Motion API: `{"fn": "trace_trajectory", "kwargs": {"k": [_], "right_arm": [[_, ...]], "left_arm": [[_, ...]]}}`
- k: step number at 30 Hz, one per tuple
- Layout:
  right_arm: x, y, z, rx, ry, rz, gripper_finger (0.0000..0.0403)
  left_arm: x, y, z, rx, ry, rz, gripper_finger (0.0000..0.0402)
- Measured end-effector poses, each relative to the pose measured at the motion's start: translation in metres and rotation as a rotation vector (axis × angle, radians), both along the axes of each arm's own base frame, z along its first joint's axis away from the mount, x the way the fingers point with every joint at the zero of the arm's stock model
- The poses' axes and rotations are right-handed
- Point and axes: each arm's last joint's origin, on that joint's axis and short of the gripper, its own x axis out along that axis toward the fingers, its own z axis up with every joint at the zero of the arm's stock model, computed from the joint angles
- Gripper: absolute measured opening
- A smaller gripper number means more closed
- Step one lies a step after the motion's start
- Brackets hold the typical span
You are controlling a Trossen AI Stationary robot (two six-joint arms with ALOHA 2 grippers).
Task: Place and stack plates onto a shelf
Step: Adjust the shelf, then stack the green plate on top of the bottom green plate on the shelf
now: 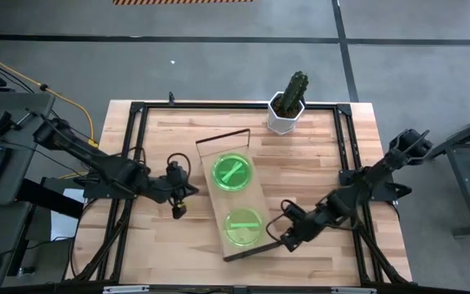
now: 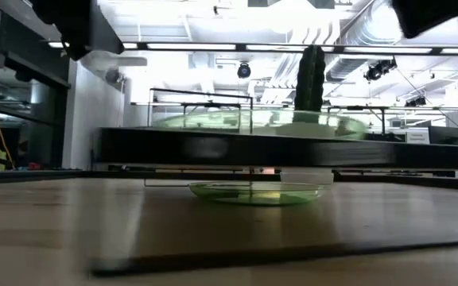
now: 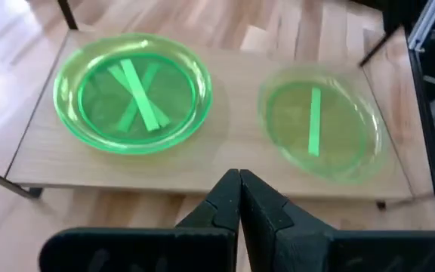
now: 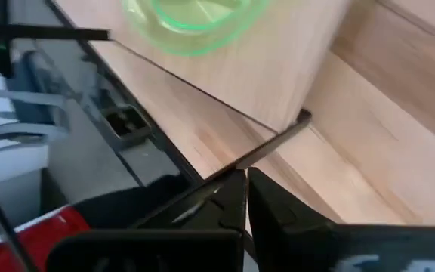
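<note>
The shelf (image 1: 219, 200) is a light-wood board with dark frame ends, lying askew mid-table. On its far half sits a stack of green plates (image 1: 233, 172) with crossed bar marks (image 3: 133, 92). On its near half is a single-bar plate (image 1: 244, 225) (image 3: 319, 121). In the low view another green plate (image 2: 257, 191) lies on the tabletop below the board (image 2: 253, 148). My left gripper (image 1: 178, 206) (image 3: 239, 181) is shut beside the shelf's left long edge and touches nothing. My right gripper (image 1: 285, 238) (image 4: 245, 185) is shut at the shelf's near right corner. My right gripper has its shut fingertips (image 4: 232, 189) right at the thin dark frame bar (image 4: 278, 140) of the shelf's near end. It comes in low from the table's right. I cannot tell whether they touch the bar.
A white pot with a cactus (image 1: 288, 104) stands past the shelf's far end, near the table's far edge. A dark metal frame (image 1: 345, 139) runs around the tabletop. Bare wood lies left (image 1: 149, 237) and right (image 1: 317, 163) of the shelf.
</note>
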Motion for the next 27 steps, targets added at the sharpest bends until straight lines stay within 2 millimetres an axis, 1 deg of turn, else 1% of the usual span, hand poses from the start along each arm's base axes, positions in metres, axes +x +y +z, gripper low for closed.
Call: {"fn": "trace_trajectory", "kwargs": {"k": [5,11,13,15,18,21,22,25,27], "right_arm": [[0.030,-0.010,-0.008,-0.020,-0.129,-0.018,0.0000],[0.060,-0.029,-0.013,-0.049,-0.266,-0.039,0.0000],[0.069,-0.035,-0.010,-0.081,-0.287,-0.022,0.0000],[0.076,-0.040,-0.001,-0.125,-0.286,0.013,0.0000],[0.078,-0.050,0.012,-0.239,-0.195,0.064,0.0000],[0.073,-0.062,0.027,-0.396,-0.057,0.107,0.0000],[0.070,-0.066,0.029,-0.445,-0.015,0.125,0.0000],[0.061,-0.075,0.023,-0.545,0.090,0.212,0.0000],[0.055,-0.080,0.010,-0.577,0.142,0.258,0.0000]], "left_arm": [[-0.010,0.006,0.006,0.021,-0.010,0.026,0.0000],[-0.014,0.009,0.010,0.034,-0.023,0.045,0.0000],[-0.015,0.009,0.010,0.041,-0.017,0.048,0.0000],[-0.015,0.009,0.010,0.038,-0.023,0.049,0.0000],[-0.016,0.010,0.010,0.037,-0.022,0.051,0.0000],[-0.016,0.010,0.011,0.033,-0.023,0.053,0.0000],[-0.016,0.010,0.011,0.032,-0.023,0.053,0.0000],[-0.016,0.010,0.011,0.032,-0.024,0.054,0.0000],[-0.016,0.010,0.011,0.031,-0.024,0.054,0.0000]]}}
